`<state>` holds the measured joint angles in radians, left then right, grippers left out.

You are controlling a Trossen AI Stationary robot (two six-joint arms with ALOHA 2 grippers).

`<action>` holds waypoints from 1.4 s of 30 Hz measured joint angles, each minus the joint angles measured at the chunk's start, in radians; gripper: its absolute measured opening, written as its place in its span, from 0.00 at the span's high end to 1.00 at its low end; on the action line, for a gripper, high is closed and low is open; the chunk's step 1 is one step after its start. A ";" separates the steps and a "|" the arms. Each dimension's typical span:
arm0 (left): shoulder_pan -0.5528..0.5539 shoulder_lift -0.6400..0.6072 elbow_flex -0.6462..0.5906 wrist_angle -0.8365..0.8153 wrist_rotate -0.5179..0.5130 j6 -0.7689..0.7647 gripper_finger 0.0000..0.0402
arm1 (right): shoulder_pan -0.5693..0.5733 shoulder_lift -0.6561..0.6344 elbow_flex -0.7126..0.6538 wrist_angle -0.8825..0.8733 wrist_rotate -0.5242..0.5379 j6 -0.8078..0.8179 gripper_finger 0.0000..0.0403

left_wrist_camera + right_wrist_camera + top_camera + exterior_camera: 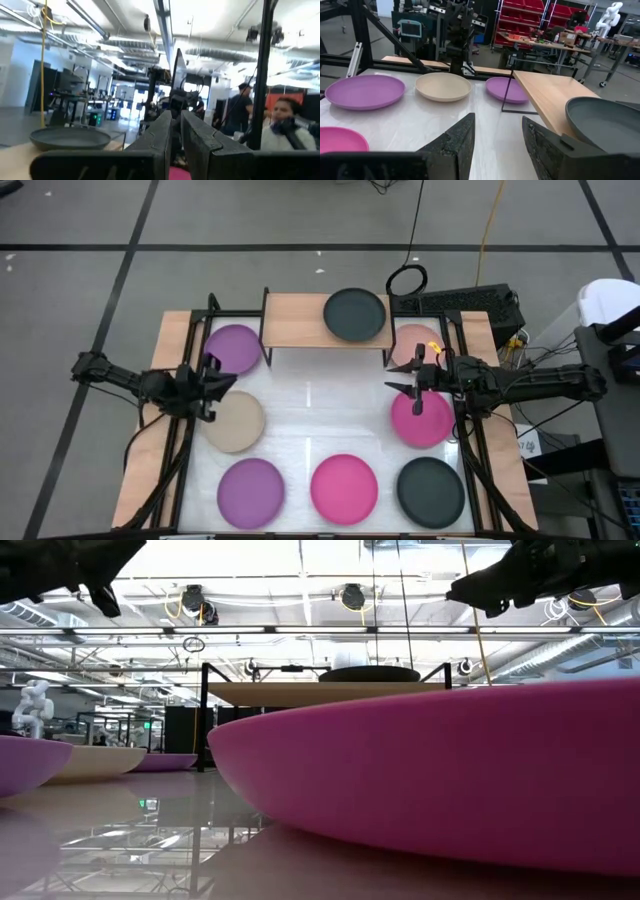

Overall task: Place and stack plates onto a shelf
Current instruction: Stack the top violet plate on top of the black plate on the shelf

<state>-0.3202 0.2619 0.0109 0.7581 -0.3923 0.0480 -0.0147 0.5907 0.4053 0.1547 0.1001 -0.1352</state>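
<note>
Grey plate (355,315) atop shelf (295,322)

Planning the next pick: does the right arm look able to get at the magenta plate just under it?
Probably yes: the right gripper hovers with jaws open at the magenta plate, whose top is bare.

Grey floor (300,220) crossed by black tape lines around white table (320,415). Behind the table: red shelving (560,12), workbenches (545,42), white robot arm (609,15). Ceiling pipes, bright lights overhead (300,570)
</note>
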 joint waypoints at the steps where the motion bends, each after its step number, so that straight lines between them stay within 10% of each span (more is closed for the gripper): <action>1: 0.000 0.000 0.000 0.015 0.004 -0.002 0.88 | 0.000 0.000 0.000 0.000 0.000 -0.001 0.64; 11: 0.000 0.000 0.000 0.018 0.028 0.003 0.88 | 0.000 0.000 0.000 -0.001 0.000 0.005 0.64; 15: 0.000 0.000 0.048 0.002 -0.112 0.042 0.88 | 0.000 0.000 0.000 0.007 0.000 0.002 0.64; 23: 0.001 0.177 0.470 -0.851 -0.502 -0.104 0.88 | 0.000 0.000 0.000 0.037 0.000 -0.004 0.64; 42: 0.261 0.859 0.922 -1.856 -0.263 -0.641 0.88 | 0.000 0.000 0.000 0.030 0.000 0.018 0.64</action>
<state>-0.0596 1.1211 0.9334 -1.0979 -0.6552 -0.5933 -0.0151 0.5907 0.4057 0.1848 0.1005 -0.1176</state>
